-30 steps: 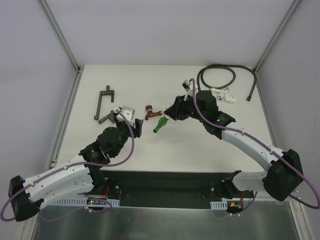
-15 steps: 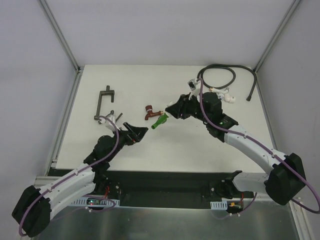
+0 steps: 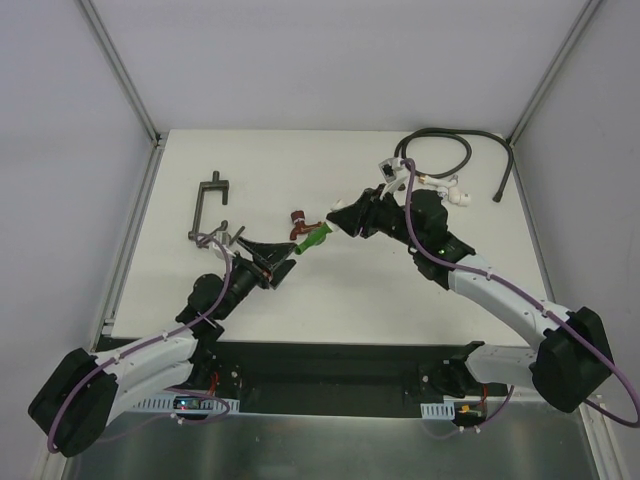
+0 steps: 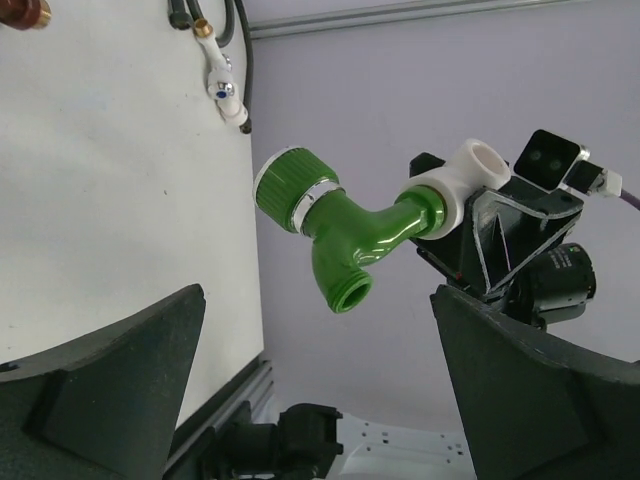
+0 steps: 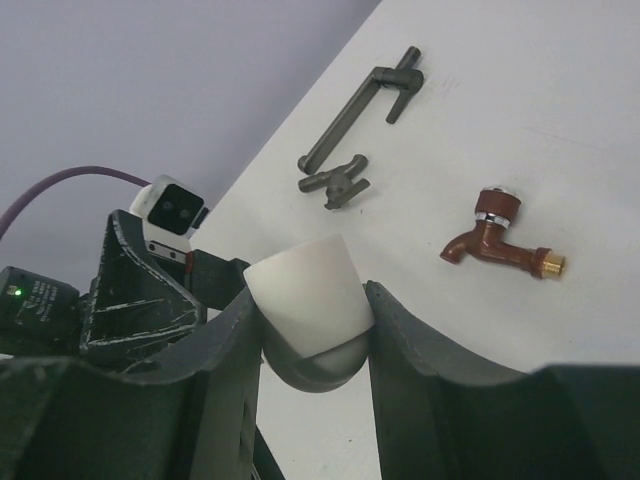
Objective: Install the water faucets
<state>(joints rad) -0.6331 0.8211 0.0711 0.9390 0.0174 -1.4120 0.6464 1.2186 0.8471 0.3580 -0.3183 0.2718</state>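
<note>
Green faucet is hanging above the table, one end joined to the white elbow fitting that the right gripper is pinching between its jaws. Left gripper is hovering at the tap's eight o'clock, jaws spread wide (touching nothing). Dark red faucet is lying on the table at its eleven o'clock.

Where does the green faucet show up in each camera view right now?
Top external: green faucet mid-table, just right of the dark red faucet.
Left wrist: picture centre, off the table, joined to the white elbow fitting.
Right wrist: not visible; only the white elbow fitting shows between the fingers.
Shared landmark: the dark red faucet, top-left corner in left wrist, right of centre in right wrist.
</note>
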